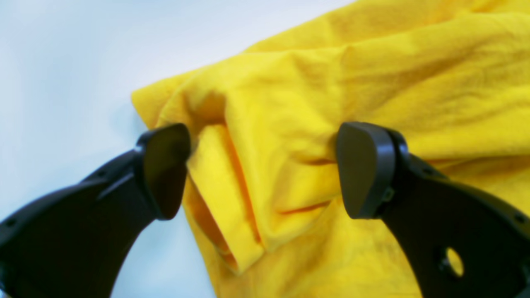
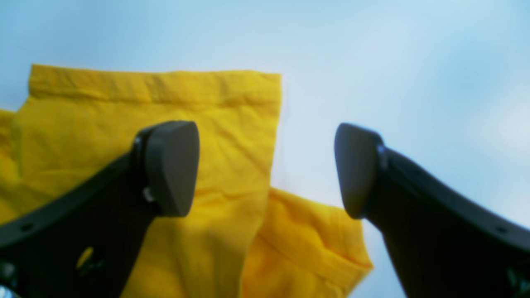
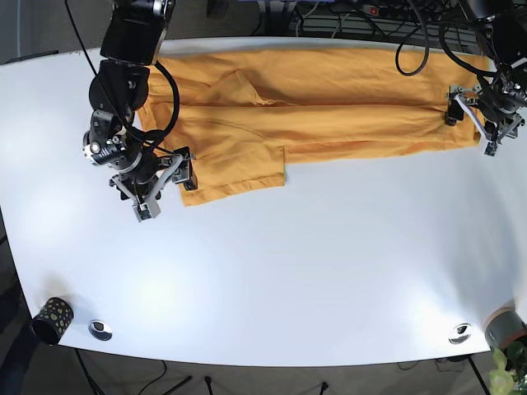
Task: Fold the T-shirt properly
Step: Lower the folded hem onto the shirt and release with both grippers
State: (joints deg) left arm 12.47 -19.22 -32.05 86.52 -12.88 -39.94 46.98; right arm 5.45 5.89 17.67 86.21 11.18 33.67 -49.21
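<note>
A patterned cup (image 3: pixel 51 319) stands at the table's (image 3: pixel 288 271) near-left corner. Both the left gripper (image 1: pixel 265 169) and right gripper (image 2: pixel 265 169) gape apart over the T-shirt's (image 3: pixel 313 107) ends, holding nothing.

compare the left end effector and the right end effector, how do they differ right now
The left end effector straddles a bunched, folded corner of the T-shirt, fabric lying between its jaws. The right end effector sits over a flat hemmed edge, one finger above cloth, the other above bare table. Both are open, gripping nothing, at opposite ends of the shirt.
</note>
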